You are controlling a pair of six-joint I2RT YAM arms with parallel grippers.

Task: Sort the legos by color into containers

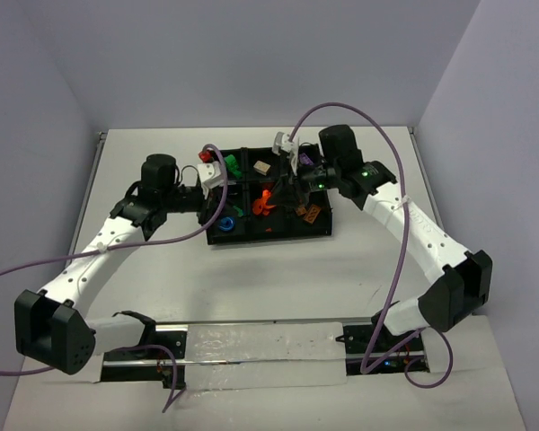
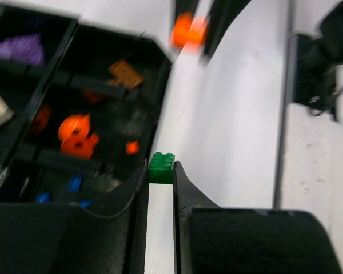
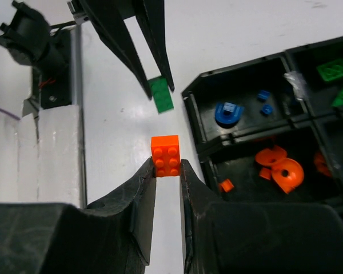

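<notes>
Right, starting at the near edge: both white arms reach out from their bases across the white table (image 1: 278,278) towards the middle.

On the left side, the left gripper (image 2: 160,169) is pinched down to a narrow gap on a small green plastic brick (image 2: 161,162), studs up, gripped by its sides. White table shows beneath it, just off the near edge of the shallow black plastic tray (image 1: 278,235), towards its left end.

Across from it, the right gripper (image 3: 167,168) is clamped just as tight on a small orange plastic brick (image 3: 166,149). It too hangs over bare table beside the tray's near wall. The two sets of fingertips point at each other but stay apart.

Now into the tray, near row first: blue pieces (image 3: 227,111) lie in the left compartment, round orange pieces (image 3: 280,168) in the middle and a flat brown plate (image 2: 126,73) on the right.

In the far row, green pieces (image 3: 334,69) lie on the left, a tan piece (image 1: 262,167) in the middle and a purple piece (image 2: 23,48) on the right.
</notes>
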